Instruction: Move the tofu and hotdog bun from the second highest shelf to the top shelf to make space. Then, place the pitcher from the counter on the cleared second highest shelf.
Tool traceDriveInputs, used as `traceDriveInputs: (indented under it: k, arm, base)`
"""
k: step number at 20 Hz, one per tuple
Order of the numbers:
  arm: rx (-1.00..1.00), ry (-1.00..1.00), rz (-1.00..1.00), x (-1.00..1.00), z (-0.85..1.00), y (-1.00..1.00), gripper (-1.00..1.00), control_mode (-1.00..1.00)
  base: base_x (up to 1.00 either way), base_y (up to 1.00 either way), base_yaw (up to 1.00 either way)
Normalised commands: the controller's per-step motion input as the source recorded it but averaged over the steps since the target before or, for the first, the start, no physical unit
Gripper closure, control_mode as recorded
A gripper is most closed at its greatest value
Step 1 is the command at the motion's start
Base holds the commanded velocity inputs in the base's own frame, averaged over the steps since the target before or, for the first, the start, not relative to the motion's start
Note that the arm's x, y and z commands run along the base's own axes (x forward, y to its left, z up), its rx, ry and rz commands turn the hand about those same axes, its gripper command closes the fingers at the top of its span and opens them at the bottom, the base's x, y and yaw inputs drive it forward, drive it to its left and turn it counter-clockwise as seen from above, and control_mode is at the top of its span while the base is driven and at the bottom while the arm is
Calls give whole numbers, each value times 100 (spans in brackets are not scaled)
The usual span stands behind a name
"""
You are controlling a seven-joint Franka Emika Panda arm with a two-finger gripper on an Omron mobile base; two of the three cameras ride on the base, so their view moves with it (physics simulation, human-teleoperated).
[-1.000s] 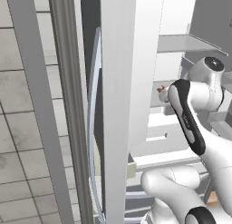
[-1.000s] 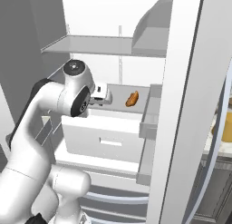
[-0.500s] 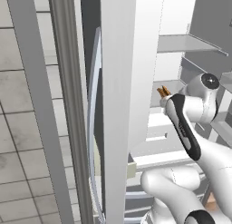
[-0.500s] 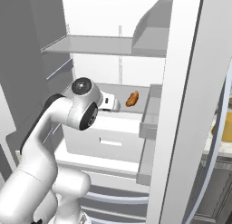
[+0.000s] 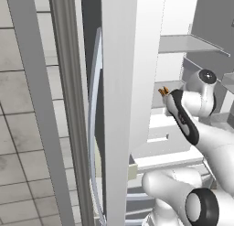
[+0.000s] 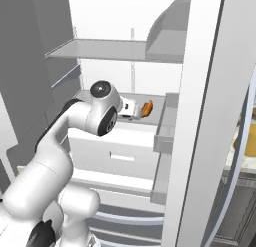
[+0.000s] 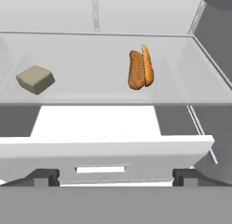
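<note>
Tofu (image 7: pixel 36 79): small pale beige block, matte, blunt-cornered, lying at the left of the second highest shelf (image 7: pixel 90 89), a smooth translucent pale grey panel with a lighter front edge
Hotdog bun (image 7: pixel 140 70): long narrow tan-brown bun, speckled crust, its orange-tan other half along its right side; lies toward the right of the same shelf, well apart from the tofu; seen as a small orange-brown shape in the right base view (image 6: pixel 147 108)
Top shelf (image 6: pixel 112 50): thin flat grey panel, bare, above both items
Drawer (image 7: pixel 104 153): white, boxy, smooth front with a recessed slot handle, directly below the shelf that bears the food
Gripper (image 7: pixel 116 177): two small dark finger tips spread to full width, empty, touching nothing, in front of the drawer and short of the shelf
</note>
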Motion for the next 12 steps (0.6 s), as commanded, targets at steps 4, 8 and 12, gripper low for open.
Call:
traceDriveInputs:
  k: [4, 8, 12]
  arm:
    - [-4, 0, -4, 33, -9, -17, -100, -100]
    - [-2, 0, -1, 25, -12, -5, -100, -100]
    - [-1, 0, 0, 23, -16, -3, -100, -100]
  base:
    - [0, 0, 0]
    - [0, 0, 0]
    - [0, 0, 0]
